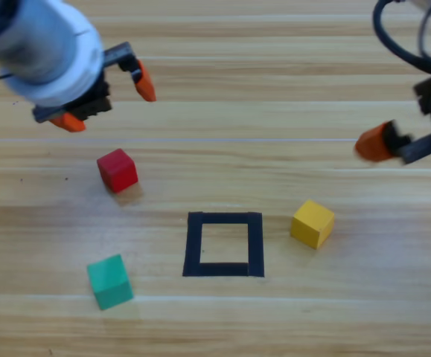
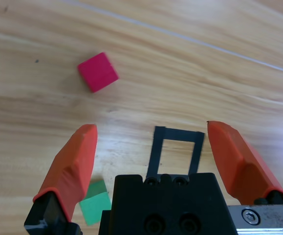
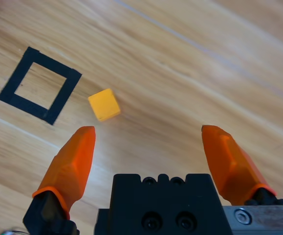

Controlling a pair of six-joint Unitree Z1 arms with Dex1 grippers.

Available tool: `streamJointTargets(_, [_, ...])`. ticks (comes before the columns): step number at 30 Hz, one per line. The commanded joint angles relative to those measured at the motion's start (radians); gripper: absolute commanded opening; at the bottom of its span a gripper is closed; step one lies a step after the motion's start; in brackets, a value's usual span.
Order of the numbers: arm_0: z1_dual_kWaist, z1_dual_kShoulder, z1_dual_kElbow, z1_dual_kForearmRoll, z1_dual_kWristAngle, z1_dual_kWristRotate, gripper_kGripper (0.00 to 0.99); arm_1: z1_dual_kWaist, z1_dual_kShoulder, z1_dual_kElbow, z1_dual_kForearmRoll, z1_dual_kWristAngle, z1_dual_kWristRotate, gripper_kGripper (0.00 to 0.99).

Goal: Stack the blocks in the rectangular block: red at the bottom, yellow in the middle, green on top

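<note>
high view puts the red cube (image 1: pixel 117 169) at centre left of the frame, just below and a little right of the left gripper (image 1: pixel 105 98), which hangs in the upper left corner. that is the relation the coming move turns on, by my reading: red goes down first, and the left arm is much the nearer to it. the cube sits turned somewhat against the desk (image 1: pixel 222 327) grain, so the jaws would likely need to square up to its faces. the left gripper's jaws stand wide apart and hold nothing; in the left wrist view the red cube lies ahead and to the upper left, outside the line between them

the rectangular block (image 1: pixel 223 245) of black tape lies at lower centre, bare wood inside, no cube in it. the yellow cube (image 1: pixel 312 223) sits just beside its right edge, apart from the tape. the green cube (image 1: pixel 110 281) is at lower left, well apart from the outline

the right gripper (image 1: pixel 382 143) waits at the right edge, jaws spread wide and empty, the yellow cube ahead of it in the right wrist view
</note>
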Motion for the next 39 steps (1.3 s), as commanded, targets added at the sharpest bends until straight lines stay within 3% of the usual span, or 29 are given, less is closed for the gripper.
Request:
streamJointTargets(1, [0.043,0.239,-0.205,0.212,0.036,-0.112,0.959,-0.034,0.235,-0.065,0.096,0.033,0.177,0.957])
streamJointTargets(7, [0.063,0.409,-0.463,0.447,0.035,-0.212,0.959,-0.034,0.388,-0.156,0.148,0.064,0.185,0.957])
streamJointTargets(10, [0.092,0.458,-0.524,0.497,0.006,-0.239,0.960,-0.034,0.404,-0.177,0.148,0.082,0.151,0.963])
streamJointTargets(14, [0.141,0.478,-0.535,0.500,-0.046,-0.259,0.960,-0.034,0.402,-0.188,0.148,0.113,0.081,0.977])
streamJointTargets(19, [0.192,0.490,-0.538,0.500,-0.086,-0.292,0.960,-0.040,0.398,-0.207,0.148,0.206,-0.091,0.986])
streamJointTargets(23, [0.215,0.509,-0.539,0.500,-0.112,-0.292,0.960,-0.080,0.414,-0.214,0.148,0.294,-0.200,0.985])
streamJointTargets(27, [0.213,0.536,-0.541,0.500,-0.131,-0.292,0.963,-0.154,0.464,-0.231,0.156,0.364,-0.264,0.985])
streamJointTargets(30, [0.213,0.564,-0.550,0.500,-0.146,-0.281,0.962,-0.180,0.513,-0.265,0.179,0.369,-0.284,0.980])
streamJointTargets(39, [0.206,0.635,-0.585,0.497,-0.152,-0.267,0.962,-0.181,0.597,-0.322,0.203,0.354,-0.321,0.945])
